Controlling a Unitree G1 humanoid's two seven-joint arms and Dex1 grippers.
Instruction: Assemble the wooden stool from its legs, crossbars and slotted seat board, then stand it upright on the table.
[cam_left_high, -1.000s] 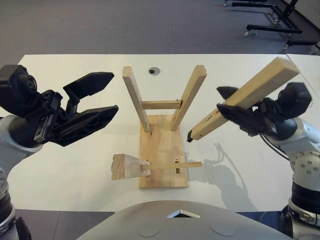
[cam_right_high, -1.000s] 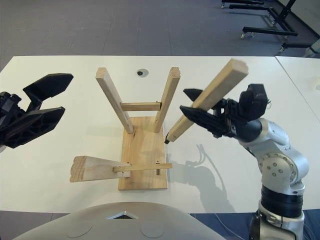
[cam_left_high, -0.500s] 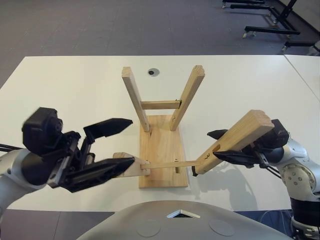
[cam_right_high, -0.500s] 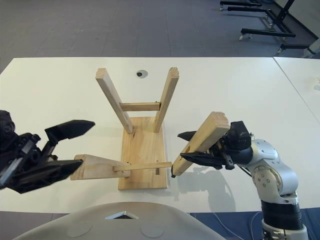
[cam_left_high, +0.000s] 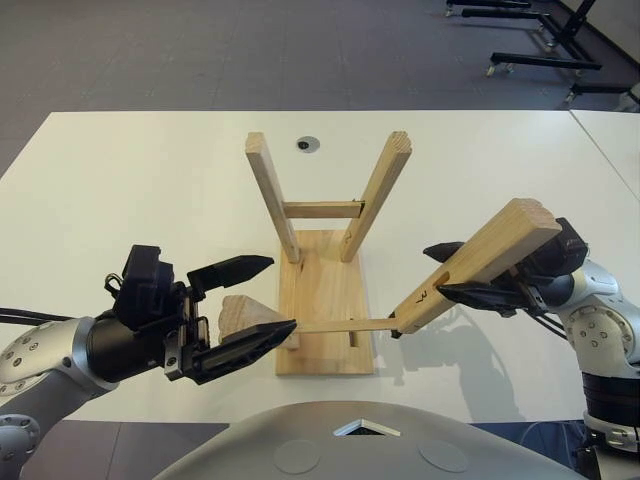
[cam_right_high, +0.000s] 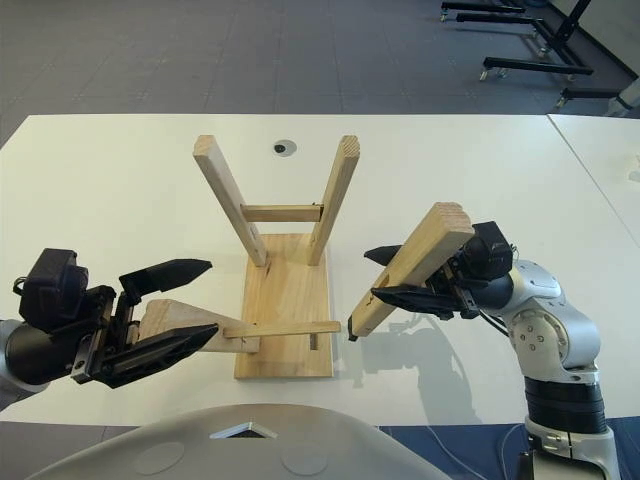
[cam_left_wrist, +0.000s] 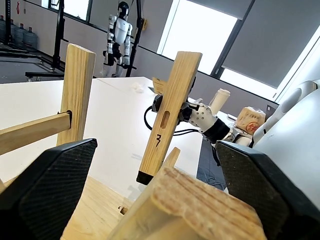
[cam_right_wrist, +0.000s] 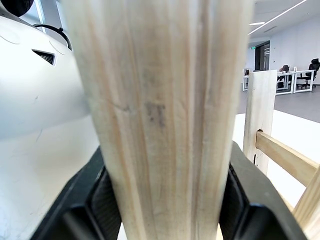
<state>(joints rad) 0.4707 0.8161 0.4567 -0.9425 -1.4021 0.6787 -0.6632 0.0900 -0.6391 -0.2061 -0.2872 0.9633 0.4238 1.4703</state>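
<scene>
At 8 o'clock on the white table (cam_left_high: 130, 180), the left gripper (cam_left_high: 281, 292) holds its jaws wide apart, one finger on either side of the standing leg (cam_left_high: 238, 315) at the 9 o'clock edge of the seat board (cam_left_high: 325, 290). A thin crossbar (cam_left_high: 340, 325) runs from it toward 3 o'clock across the board. At the board's 12 o'clock end the standing legs (cam_left_high: 272, 197) splay upward, joined by an upper crossbar (cam_left_high: 322, 209). At 3 o'clock the right gripper (cam_left_high: 440, 270) clamps the tilted leg (cam_left_high: 478, 264), whose lower end seems to touch the thin crossbar's tip.
</scene>
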